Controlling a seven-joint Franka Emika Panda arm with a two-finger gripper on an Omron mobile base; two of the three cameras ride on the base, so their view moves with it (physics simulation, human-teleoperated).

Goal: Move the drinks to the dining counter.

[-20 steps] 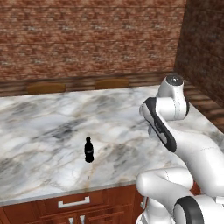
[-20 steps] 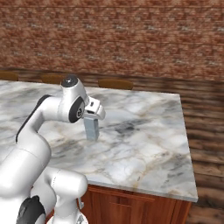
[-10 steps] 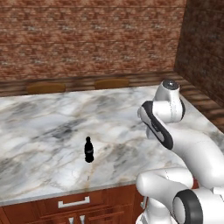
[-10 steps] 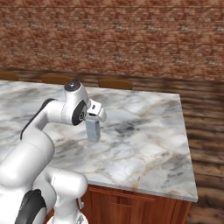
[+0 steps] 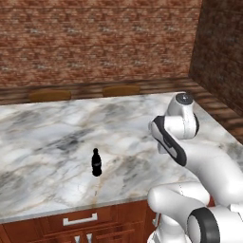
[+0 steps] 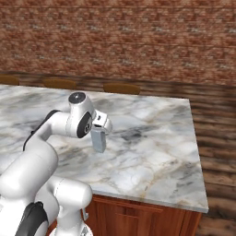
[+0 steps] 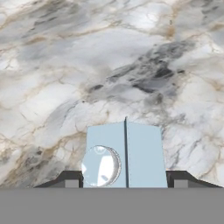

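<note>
Carton (image 6: 98, 140) first: a tall gable-top box of pale grey-blue, seen in the right base view hanging upright beneath the pincer (image 6: 100, 131), its lower end close over the wide white-grey veined marble surface (image 6: 152, 147); whether it touches the slab cannot be told. From the hand view the carton (image 7: 124, 155) shows its folded ridge as a dark line down the middle of two sloping pale-blue panels, with a round glossy cap on the panel toward 9 o'clock. The pincer (image 7: 124, 180) is closed partway onto the carton, one small dark fingertip (image 7: 72, 179) at each flank, pressed against its sides.

In the left base view the small black cola-style bottle with a narrow neck (image 5: 96, 163) stands upright on the marble surface (image 5: 42, 142), well apart from the arm, toward 9 o'clock of it and near the front edge above the reddish wood drawers (image 5: 80, 223). Two round wooden stools (image 5: 121, 90) sit beyond the far edge, before the red brick wall (image 5: 95, 42).

Against the pictures of a second ago, the arm's upper joint has sunk a little toward 6 o'clock and sits lower over the slab, and the carton has gone with it in the same grip, no wider and no tighter. The bottle has not shifted.
</note>
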